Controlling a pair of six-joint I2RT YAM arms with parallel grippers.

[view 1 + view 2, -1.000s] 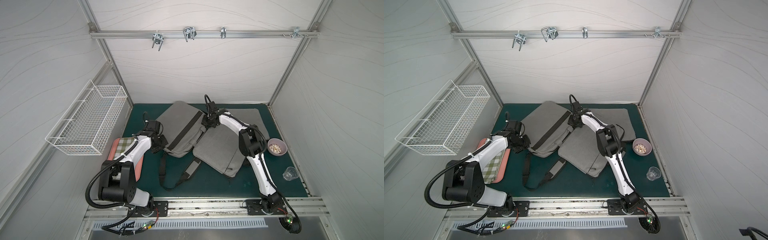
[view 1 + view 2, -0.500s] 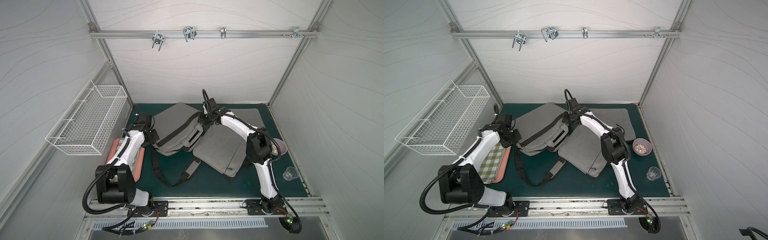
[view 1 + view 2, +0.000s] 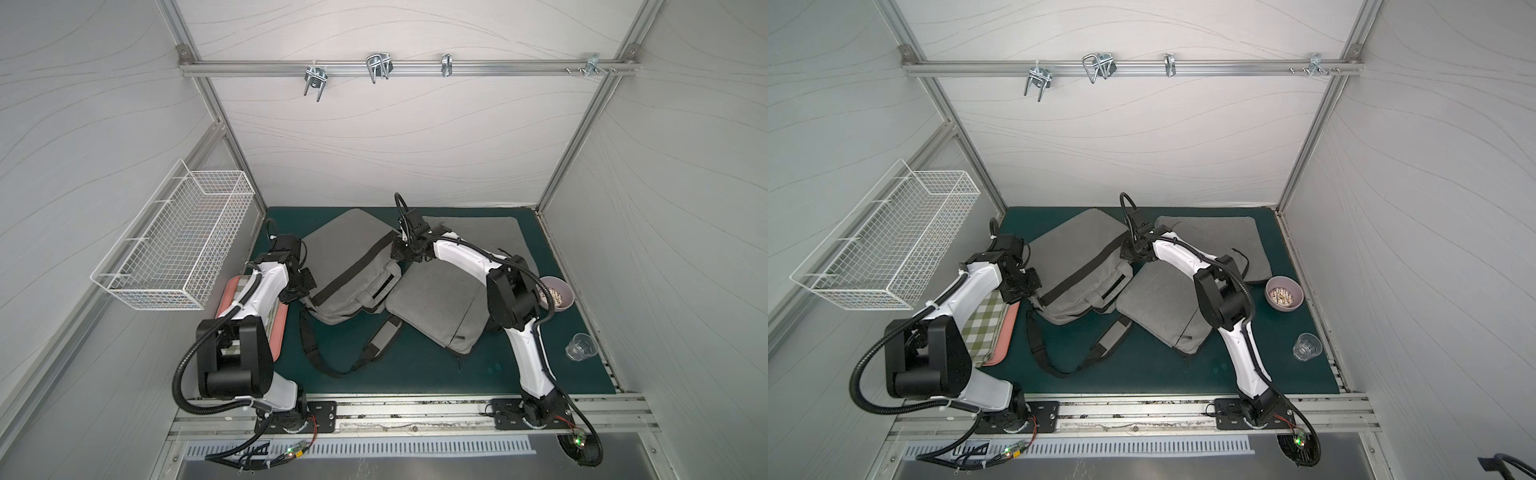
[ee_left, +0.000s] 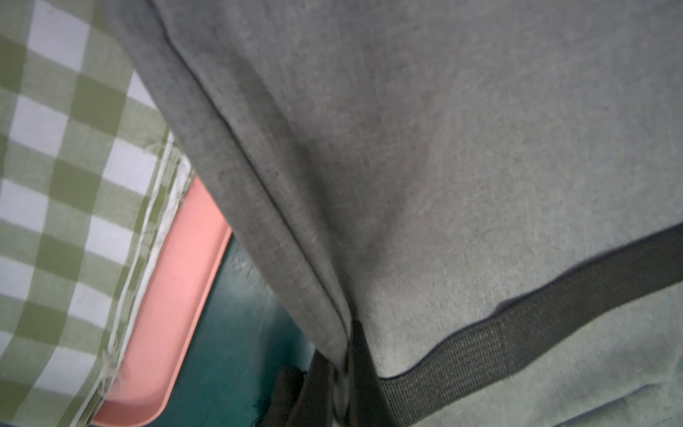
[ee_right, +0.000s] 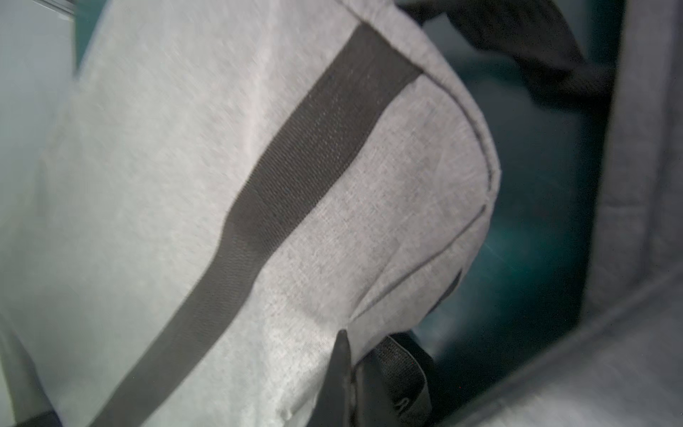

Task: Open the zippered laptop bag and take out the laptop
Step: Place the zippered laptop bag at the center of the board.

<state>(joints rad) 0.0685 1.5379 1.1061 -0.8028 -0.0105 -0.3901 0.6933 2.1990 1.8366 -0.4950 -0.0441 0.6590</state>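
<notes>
The table [image 3: 415, 374], covered by a green mat, carries the grey laptop bag [image 3: 349, 257], which lies toward its far left part in both top views. A dark band crosses the bag's face, and I cannot tell whether its zipper is open.

Left of the bag and above it, a white wire basket [image 3: 178, 249] hangs on the side wall. Right of the bag a grey sleeve [image 3: 436, 307] lies flat and touches the bag's handle side. Beyond that sleeve, at the back, rests a flat grey pad [image 3: 490, 232].

Just left of the bag sits a salmon tray [image 3: 1005, 345] holding a green checked cloth [image 3: 984, 324]. The bag's black shoulder strap [image 3: 316, 353] loops on the mat in front of it.

Well right of the bag, past the sleeve, stands a mauve bowl [image 3: 567, 301], and a clear cup [image 3: 581, 347] stands nearer the front.

The left tool [image 3: 300, 291] is clamped on the bag's left corner, where the strap joins. The left wrist view shows that corner hanging over the mat beside the tray. The right tool [image 3: 397, 253] is closed on the bag's right corner.
</notes>
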